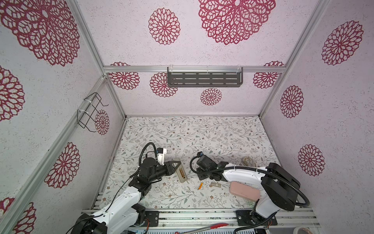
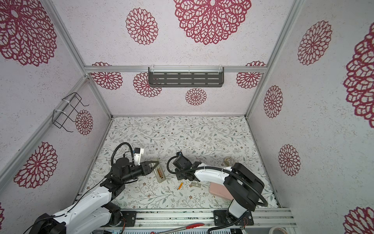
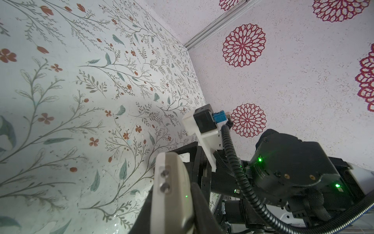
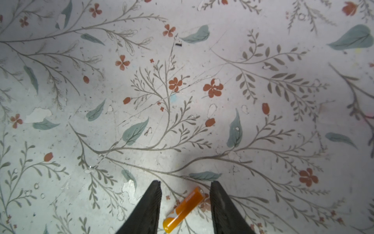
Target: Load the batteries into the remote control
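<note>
Straddling the battery (image 4: 185, 208), the right hand (image 4: 186, 183) stands apart, shown only by its wrist view; the left hand (image 1: 178, 166) clamps the remote (image 1: 181, 173).

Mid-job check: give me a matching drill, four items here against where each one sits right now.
Things:
1 remote
2 battery
3 pink pad
4 grey piece

Places:
A lying loose between battery and pad
B clamped by left gripper
C partly hidden by right arm
D between open jaws of right gripper

Pairs: 1-B, 2-D, 3-C, 4-A
</note>
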`<act>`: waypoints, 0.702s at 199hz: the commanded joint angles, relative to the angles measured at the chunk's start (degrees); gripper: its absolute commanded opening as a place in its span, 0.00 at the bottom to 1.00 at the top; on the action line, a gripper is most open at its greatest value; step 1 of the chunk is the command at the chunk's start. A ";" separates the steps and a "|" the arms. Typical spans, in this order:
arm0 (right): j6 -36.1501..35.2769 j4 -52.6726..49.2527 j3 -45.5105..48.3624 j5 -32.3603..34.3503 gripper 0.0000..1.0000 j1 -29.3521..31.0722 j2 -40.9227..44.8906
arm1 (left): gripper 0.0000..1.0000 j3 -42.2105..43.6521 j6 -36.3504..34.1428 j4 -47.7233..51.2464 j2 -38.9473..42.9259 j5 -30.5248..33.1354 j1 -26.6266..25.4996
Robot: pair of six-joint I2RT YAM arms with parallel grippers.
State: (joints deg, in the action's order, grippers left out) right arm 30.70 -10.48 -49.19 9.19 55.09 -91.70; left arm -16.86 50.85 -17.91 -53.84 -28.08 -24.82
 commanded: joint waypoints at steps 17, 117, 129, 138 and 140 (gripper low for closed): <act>2.28 -1.71 0.49 1.09 0.43 0.57 0.03 | 0.00 0.26 -0.56 -2.39 0.58 0.17 -0.49; 4.62 -1.65 1.73 0.92 0.43 0.63 -0.85 | 0.00 0.56 -1.13 -3.28 0.62 -0.14 -0.69; 4.75 -1.73 1.73 0.83 0.39 0.60 -0.93 | 0.00 0.68 -1.21 -3.23 0.80 -0.05 -0.74; 4.75 -1.74 1.77 0.69 0.38 0.67 -0.98 | 0.00 0.86 -1.19 -3.27 0.85 0.05 -0.68; 4.77 -1.74 1.74 0.66 0.38 0.66 -1.06 | 0.00 0.84 -1.19 -3.27 0.85 0.04 -0.67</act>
State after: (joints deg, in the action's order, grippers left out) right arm 34.13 -11.09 -47.33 9.21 55.55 -92.55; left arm -16.86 50.52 -19.03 -53.84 -27.97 -25.23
